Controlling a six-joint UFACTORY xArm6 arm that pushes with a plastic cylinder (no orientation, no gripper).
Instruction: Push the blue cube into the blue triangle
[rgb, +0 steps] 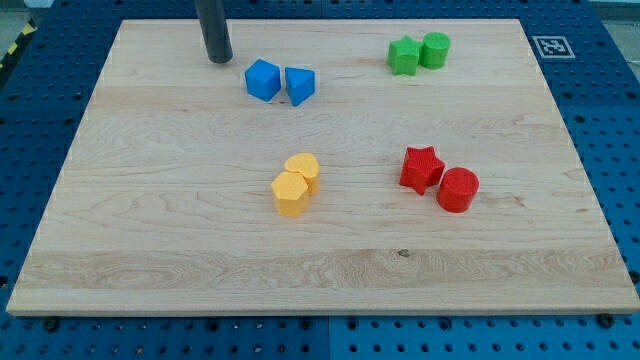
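The blue cube (262, 80) sits near the view's top, left of centre, on the wooden board (180, 230). The blue triangle (300, 85) stands right beside it on its right, touching or nearly touching it. My tip (219, 59) is on the board up and to the left of the blue cube, a short gap away from it. The rod rises out of the view's top edge.
A green star-like block (404, 56) and a green cylinder (435, 49) sit together at the top right. A red star (421, 168) and a red cylinder (458, 189) sit at the right middle. Two yellow blocks (295, 185) touch near the centre.
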